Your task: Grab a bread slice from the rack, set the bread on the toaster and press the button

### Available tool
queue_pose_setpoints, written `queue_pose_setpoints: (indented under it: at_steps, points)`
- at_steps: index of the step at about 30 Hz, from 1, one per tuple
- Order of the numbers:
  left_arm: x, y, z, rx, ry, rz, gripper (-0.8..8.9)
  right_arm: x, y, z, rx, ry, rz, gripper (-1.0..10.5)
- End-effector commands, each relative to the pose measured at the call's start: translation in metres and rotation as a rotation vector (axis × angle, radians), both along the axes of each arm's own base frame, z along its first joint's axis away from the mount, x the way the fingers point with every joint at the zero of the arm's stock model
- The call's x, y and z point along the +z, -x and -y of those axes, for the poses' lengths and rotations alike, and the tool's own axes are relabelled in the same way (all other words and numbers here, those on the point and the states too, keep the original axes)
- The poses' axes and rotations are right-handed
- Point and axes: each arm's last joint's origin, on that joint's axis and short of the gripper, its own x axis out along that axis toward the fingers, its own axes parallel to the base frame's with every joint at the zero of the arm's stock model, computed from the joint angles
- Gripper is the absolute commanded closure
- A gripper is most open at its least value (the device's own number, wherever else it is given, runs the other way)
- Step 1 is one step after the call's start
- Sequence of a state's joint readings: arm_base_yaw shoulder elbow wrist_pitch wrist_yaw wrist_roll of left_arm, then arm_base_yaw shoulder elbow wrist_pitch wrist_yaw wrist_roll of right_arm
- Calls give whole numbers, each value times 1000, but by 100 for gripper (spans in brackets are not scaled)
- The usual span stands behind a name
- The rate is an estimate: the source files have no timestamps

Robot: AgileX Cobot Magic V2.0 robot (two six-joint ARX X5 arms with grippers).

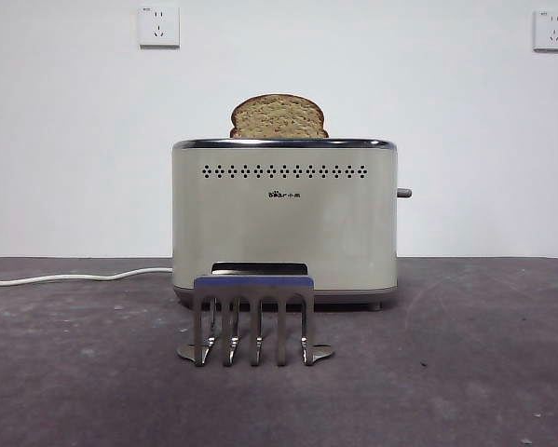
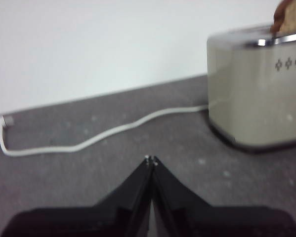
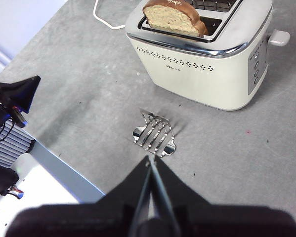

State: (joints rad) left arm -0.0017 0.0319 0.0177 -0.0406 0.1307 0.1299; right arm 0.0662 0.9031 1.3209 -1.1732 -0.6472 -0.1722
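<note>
1. Left gripper (image 2: 151,160): its 2 black jaws are pressed together tip to tip. It holds nothing and touches nothing. It hangs over bare table (image 2: 113,163), well apart from the toaster (image 2: 256,89), on the side where the white power cord (image 2: 88,140) runs out.

2. Right gripper (image 3: 150,160): its 2 jaws are likewise closed against each other, with nothing between them. It sits high above the table, looking down on the rack (image 3: 154,133) and the toaster beyond it, in contact with neither.

3. Neither gripper appears in the front view.

4. Toaster (image 1: 284,216): cream-beige, standing upright on the grey table (image 1: 465,372) against a white wall. It has 2 slots on top. The slot nearer the rack holds the slice of bread (image 1: 279,117); the far slot, seen in the right wrist view, looks empty.

5. Slice of bread: standing on edge in the slot, its rounded brown-crusted top rising above the chrome rim.

6. Button (image 1: 404,193): a small grey lever projecting from the toaster's narrow side, high up on that side.

7. Rack (image 1: 254,319): shiny metal, standing just in front of the toaster. Its prongs hold no bread.

8. 2 wall sockets (image 1: 158,26) are mounted on the wall behind.
</note>
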Motion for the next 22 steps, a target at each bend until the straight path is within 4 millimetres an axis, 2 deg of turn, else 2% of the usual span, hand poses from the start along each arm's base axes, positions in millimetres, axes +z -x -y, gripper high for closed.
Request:
queue_pose_setpoints:
  at_steps: [1,5,22]
  points:
    - [-8,1,-1,11,2,-48,816,-1,-1,0,1,1,-1,946]
    - [-16,2,0,6,3,-127,816,-1,-1,0,2,0,-1,946]
    - [-15,2,0,3,7,-119,817,-1,-1,0,1,1,-1,946]
